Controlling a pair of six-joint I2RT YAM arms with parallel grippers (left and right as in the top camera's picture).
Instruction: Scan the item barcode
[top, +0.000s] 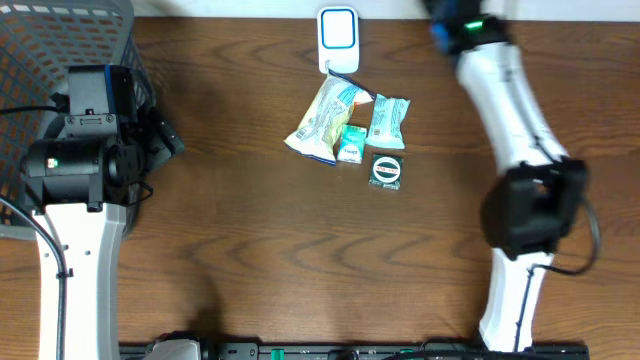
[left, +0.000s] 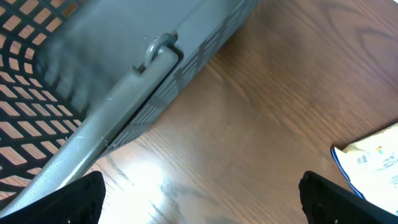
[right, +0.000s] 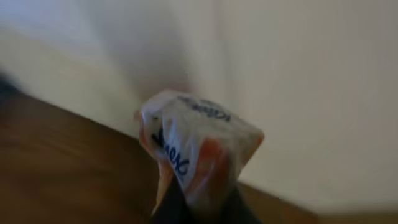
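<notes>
My right gripper (right: 200, 208) is shut on the item, a crinkled white packet (right: 196, 146) with orange patches and blue lettering, held up in front of a pale wall. No barcode shows on it. In the overhead view the right arm (top: 505, 95) runs off the top edge, so gripper and packet are hidden there. A white scanner (top: 338, 35) with a blue frame stands at the table's far edge, centre. My left gripper (left: 202, 199) is open over bare wood beside the basket, with nothing between its fingers.
A grey mesh basket (top: 60, 50) fills the far left corner, its rim (left: 124, 93) close to the left gripper. Mid-table lie a yellowish bag (top: 325, 120), a light blue packet (top: 388, 120), a small green box (top: 351, 147) and a dark round-labelled item (top: 387, 170).
</notes>
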